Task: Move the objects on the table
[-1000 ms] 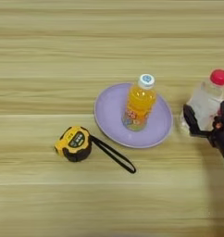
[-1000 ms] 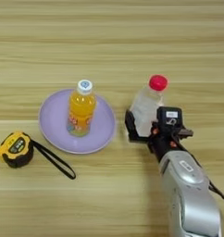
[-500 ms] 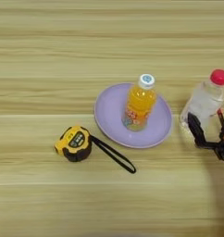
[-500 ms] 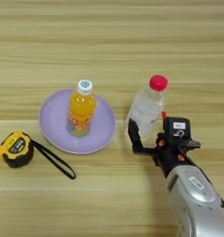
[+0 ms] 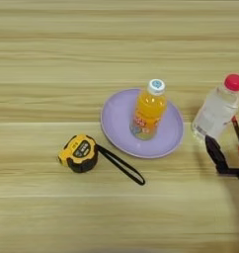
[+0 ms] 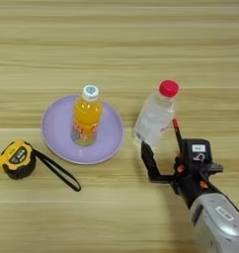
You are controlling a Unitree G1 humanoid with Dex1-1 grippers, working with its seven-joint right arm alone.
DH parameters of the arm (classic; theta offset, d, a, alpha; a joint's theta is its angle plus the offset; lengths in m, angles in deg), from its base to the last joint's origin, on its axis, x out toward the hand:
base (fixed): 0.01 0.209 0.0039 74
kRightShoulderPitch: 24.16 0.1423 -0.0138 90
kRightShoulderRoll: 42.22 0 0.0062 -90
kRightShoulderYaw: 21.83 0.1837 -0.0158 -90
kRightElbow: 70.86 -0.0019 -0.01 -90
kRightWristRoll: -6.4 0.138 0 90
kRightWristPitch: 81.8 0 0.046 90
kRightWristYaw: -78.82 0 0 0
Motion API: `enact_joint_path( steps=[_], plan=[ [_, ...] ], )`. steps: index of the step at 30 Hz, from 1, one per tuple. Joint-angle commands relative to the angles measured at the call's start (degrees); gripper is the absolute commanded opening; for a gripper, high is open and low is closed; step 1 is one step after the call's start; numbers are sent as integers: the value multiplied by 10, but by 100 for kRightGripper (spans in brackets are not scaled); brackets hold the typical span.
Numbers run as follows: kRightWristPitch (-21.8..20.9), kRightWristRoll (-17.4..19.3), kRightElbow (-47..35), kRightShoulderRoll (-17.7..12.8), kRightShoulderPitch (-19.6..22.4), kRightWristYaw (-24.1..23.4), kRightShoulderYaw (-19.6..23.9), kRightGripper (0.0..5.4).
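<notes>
A small orange-juice bottle (image 6: pixel 87 116) with a white cap stands upright on a purple plate (image 6: pixel 55 143). To its right, on the wooden table (image 6: pixel 116 49), a clear bottle (image 6: pixel 156 111) with a red cap stands upright. My right gripper (image 6: pixel 160 136) is open just on the near side of that bottle's base. Its two black fingers are spread, the tips close to the base without gripping it. A yellow-black tape measure (image 5: pixel 79 153) lies left of the plate, its black strap (image 5: pixel 121 168) trailing to the right.
The silver forearm (image 6: pixel 218 225) enters from the bottom right corner. The plate (image 5: pixel 116 123) sits between the tape measure and the clear bottle (image 5: pixel 218 111).
The gripper, which was around the clear bottle's lower half, has drawn back toward the near edge with its fingers spread. The bottle stays standing where it was.
</notes>
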Motion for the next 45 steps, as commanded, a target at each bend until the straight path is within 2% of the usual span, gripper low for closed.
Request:
enact_joint_path(
  steps=[1,8,14,22,32,37,45],
  plan=[
    [-18,17,-46,-24,-5,25,1,537],
    [-27,22,-69,-38,-23,63,-5,537],
    [-38,21,-90,-48,-44,98,-38,537],
    [-30,25,-124,-55,-37,117,-90,537],
    [-21,-6,-144,-64,3,117,-207,537],
    [-22,-25,-142,-58,19,110,-261,537],
    [-43,-70,-109,-55,56,99,-338,537]
  ],
)
